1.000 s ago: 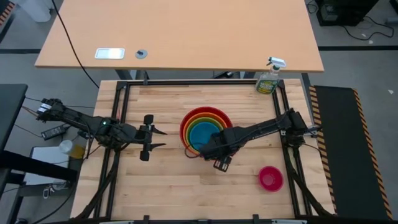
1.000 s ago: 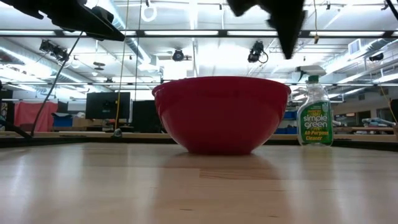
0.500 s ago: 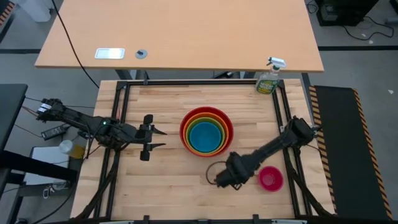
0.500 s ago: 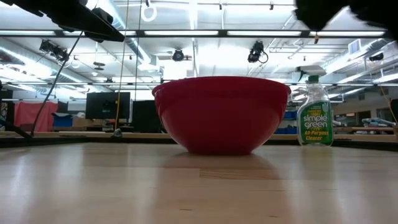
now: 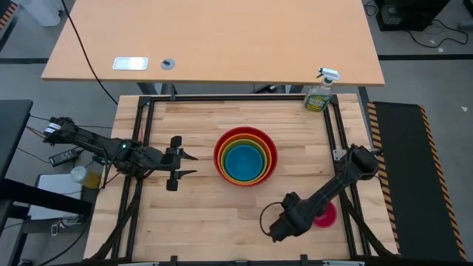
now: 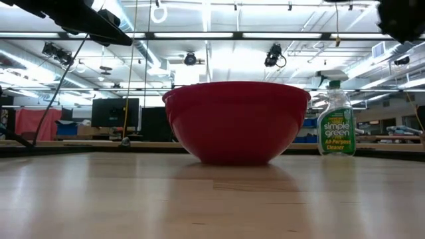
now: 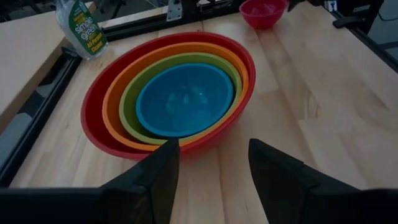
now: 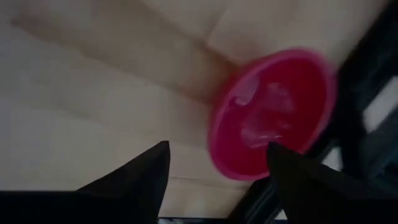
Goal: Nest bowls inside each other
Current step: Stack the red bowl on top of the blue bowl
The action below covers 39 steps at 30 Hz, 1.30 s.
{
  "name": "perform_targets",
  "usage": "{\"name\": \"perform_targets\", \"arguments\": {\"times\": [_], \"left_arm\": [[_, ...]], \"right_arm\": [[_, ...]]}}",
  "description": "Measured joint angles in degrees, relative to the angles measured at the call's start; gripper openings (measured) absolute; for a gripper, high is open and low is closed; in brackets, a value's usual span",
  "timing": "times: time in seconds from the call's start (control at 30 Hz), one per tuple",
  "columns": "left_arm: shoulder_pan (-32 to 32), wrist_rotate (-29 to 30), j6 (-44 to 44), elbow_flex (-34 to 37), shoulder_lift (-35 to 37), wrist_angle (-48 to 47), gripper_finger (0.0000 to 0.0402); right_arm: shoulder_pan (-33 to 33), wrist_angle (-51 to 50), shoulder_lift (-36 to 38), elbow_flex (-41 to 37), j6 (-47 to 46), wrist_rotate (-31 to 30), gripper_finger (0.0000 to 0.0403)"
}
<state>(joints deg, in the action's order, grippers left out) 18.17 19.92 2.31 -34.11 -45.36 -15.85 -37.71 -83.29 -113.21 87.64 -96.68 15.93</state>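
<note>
Four bowls sit nested at the table's middle: blue [image 5: 244, 162] inside yellow-green, inside orange, inside red [image 5: 245, 136]. The red bowl [image 6: 236, 123] stands on its base on the wood. The small magenta-pink bowl [image 5: 326, 216] stands upright on its own at the near right, partly under my right arm. My right gripper [image 8: 217, 171] hovers open just to the left of it, tipped downward, and the pink bowl [image 8: 273, 112] lies ahead of its fingers. My left gripper [image 5: 185, 164] waits open to the left of the stack [image 7: 180, 93].
A green spray bottle [image 5: 320, 94] stands at the table's far right corner. Black frame rails run along the left and right edges [image 5: 347, 199]. Bare wood lies between the stack and the pink bowl, and along the near edge.
My right gripper has swung from the stack's near side toward the table's near right, sinking and rolling its wrist as it went. It now sits beside the pink bowl. The bowls have not moved.
</note>
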Motion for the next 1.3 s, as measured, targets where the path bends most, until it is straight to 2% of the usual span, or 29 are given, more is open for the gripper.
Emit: {"name": "perform_targets", "arguments": {"times": [0.2, 0.37, 0.63, 0.93, 1.0, 1.13, 1.3], "left_arm": [[0.0, 0.0, 0.2, 0.0, 0.0, -1.0, 0.0194], [0.0, 0.0, 0.3, 0.0, 0.0, -1.0, 0.0194], [0.0, 0.0, 0.3, 0.0, 0.0, -1.0, 0.0194], [0.0, 0.0, 0.2, 0.0, 0.0, -1.1, 0.0194], [0.0, 0.0, 0.2, 0.0, 0.0, -1.2, 0.0194], [0.0, 0.0, 0.2, 0.0, 0.0, -1.4, 0.0194], [0.0, 0.0, 0.2, 0.0, 0.0, -1.3, 0.0194]], "right_arm": [[-2.6, 10.2, 0.0, -6.1, -3.2, 3.3, 0.0275], [-3.2, 10.4, -0.1, -10.3, -3.6, 5.3, 0.0244], [-3.0, 11.2, -0.1, -13.8, 0.5, 4.8, 0.0145], [-1.2, 8.9, -0.1, -13.2, 5.6, 4.8, 0.0020], [-0.6, 4.3, -0.1, -11.3, 6.3, 2.7, 0.0020], [0.8, -7.1, -0.1, -4.4, 6.4, -5.7, 0.0032], [4.1, -6.9, 1.2, 1.7, 10.8, -18.5, 0.0032]]}}
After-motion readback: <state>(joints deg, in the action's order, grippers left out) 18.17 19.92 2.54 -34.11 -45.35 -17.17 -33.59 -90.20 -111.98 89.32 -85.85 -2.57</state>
